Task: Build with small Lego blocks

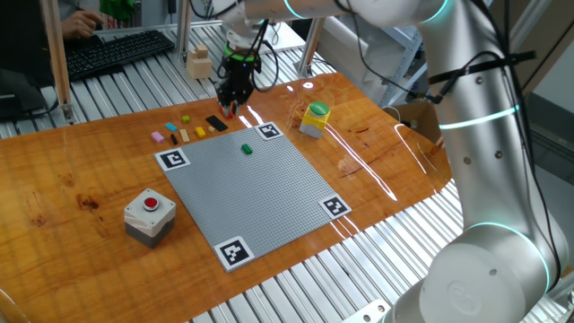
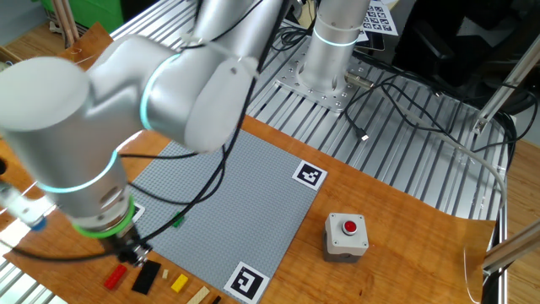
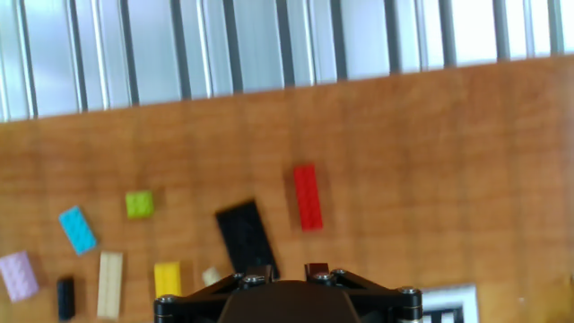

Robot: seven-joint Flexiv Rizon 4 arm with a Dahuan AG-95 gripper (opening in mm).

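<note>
My gripper (image 1: 235, 97) hangs low over the far edge of the table, just above the row of loose small Lego blocks. Its fingers stand a little apart with nothing between them. In the hand view a red brick (image 3: 307, 196) lies just ahead of the fingertips (image 3: 316, 269). A black brick (image 3: 245, 235) lies to its left, partly under the left finger. Lime (image 3: 139, 204), blue (image 3: 77, 230), tan (image 3: 109, 283), yellow (image 3: 167, 278) and pink (image 3: 18, 274) bricks lie further left. One green brick (image 1: 247, 149) sits on the grey baseplate (image 1: 260, 193).
A grey box with a red button (image 1: 149, 213) stands left of the baseplate. A yellow object with a green top (image 1: 315, 118) stands right of the gripper. A pale wooden block (image 1: 199, 63) and a keyboard (image 1: 117, 49) lie beyond the table edge.
</note>
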